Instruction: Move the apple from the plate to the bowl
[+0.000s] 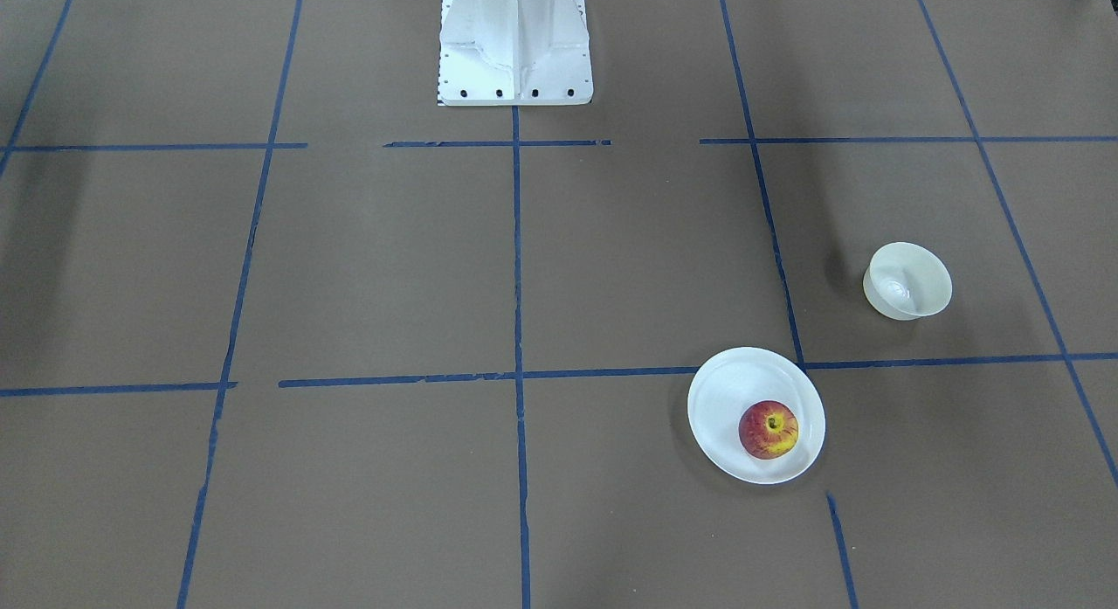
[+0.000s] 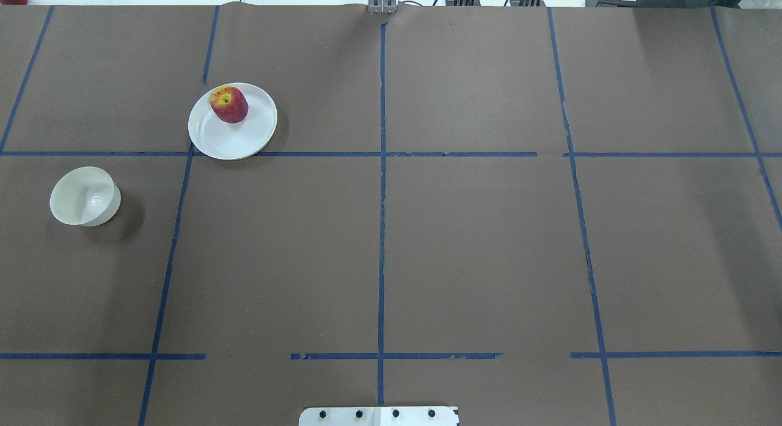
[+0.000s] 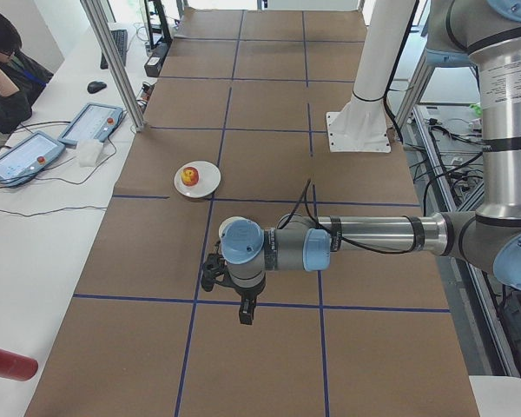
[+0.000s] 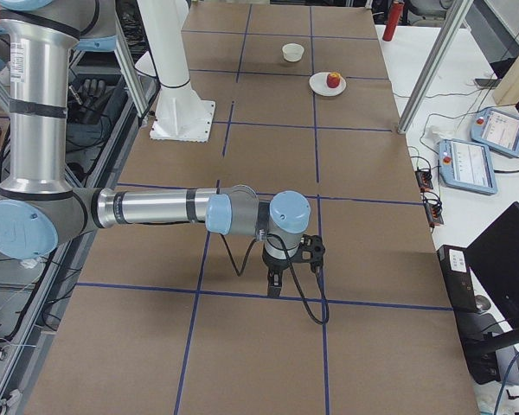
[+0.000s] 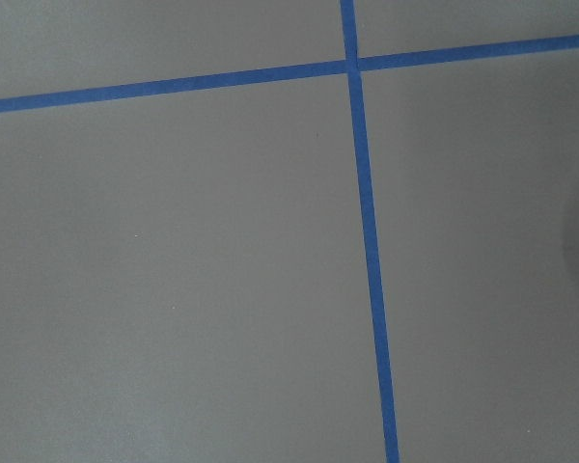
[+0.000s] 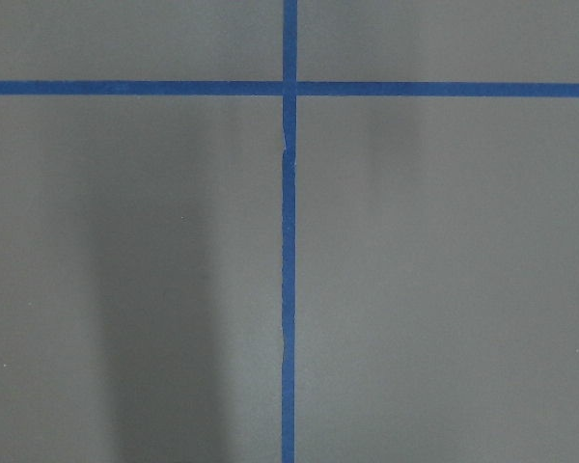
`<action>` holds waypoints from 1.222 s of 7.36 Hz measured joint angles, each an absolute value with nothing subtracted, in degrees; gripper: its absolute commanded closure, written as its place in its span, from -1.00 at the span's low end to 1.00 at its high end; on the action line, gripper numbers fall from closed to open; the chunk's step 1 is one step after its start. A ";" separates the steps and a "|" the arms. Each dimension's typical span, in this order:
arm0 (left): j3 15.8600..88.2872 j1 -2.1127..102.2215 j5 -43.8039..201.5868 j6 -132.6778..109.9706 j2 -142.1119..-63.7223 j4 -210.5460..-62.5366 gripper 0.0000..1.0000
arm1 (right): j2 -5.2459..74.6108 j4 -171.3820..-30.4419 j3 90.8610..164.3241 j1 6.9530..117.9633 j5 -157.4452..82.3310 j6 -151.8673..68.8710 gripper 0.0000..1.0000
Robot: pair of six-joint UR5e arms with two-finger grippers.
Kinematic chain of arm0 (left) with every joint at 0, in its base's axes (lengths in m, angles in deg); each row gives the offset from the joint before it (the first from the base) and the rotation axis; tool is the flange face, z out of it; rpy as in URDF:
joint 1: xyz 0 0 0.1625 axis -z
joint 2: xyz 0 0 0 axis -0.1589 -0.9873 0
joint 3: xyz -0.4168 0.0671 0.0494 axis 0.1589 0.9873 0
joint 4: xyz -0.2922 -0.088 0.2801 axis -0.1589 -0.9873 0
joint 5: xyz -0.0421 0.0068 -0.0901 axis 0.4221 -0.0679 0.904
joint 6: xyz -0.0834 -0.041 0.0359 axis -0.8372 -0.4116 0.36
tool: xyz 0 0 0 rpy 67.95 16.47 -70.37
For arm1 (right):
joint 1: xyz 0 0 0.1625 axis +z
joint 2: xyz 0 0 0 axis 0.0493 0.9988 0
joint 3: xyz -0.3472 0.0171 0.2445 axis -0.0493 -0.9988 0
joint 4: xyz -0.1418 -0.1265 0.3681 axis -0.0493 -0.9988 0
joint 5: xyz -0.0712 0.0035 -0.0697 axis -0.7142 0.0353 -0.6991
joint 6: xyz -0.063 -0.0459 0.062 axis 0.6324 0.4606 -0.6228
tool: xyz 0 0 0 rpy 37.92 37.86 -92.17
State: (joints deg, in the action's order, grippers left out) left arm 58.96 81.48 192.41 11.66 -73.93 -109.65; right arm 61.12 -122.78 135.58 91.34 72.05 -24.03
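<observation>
The red and yellow apple (image 1: 769,429) (image 2: 229,104) lies on the flat white plate (image 1: 725,391) (image 2: 244,139), near its rim. The small deep off-white bowl (image 1: 908,280) (image 2: 84,196) stands empty on the table, apart from the plate, on the robot's left side. Plate, apple (image 4: 333,79) and bowl (image 4: 293,53) are small at the far end of the exterior right view. My left gripper (image 3: 246,311) and my right gripper (image 4: 274,282) show only in the side views, pointing down above the table, far from the apple; I cannot tell whether they are open or shut. Both wrist views hold only brown table and blue tape.
The robot's white base (image 1: 515,45) stands at the table's middle edge. Blue tape lines (image 2: 382,200) grid the brown table. An operator (image 3: 4,74), tablets (image 3: 91,123) and a mouse lie on the side bench beyond the table's far edge.
</observation>
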 measured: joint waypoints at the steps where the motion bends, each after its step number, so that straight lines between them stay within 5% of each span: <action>1: 58.93 81.48 192.52 11.67 -73.94 -109.66 -1.00 | 61.11 -122.78 135.58 91.33 72.05 -24.03 -1.00; 6: 61.14 79.03 192.97 10.02 -82.13 -109.26 -1.00 | 61.11 -122.78 135.58 91.35 72.05 -24.04 -1.00; 9: 69.26 67.03 192.52 -9.52 -86.67 -109.09 -1.00 | 61.11 -122.78 135.58 91.33 72.05 -24.07 -1.00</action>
State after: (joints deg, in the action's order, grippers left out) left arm 69.26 67.03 192.52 -9.52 -86.67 -109.09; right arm 61.11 -122.78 135.58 91.33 72.05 -24.07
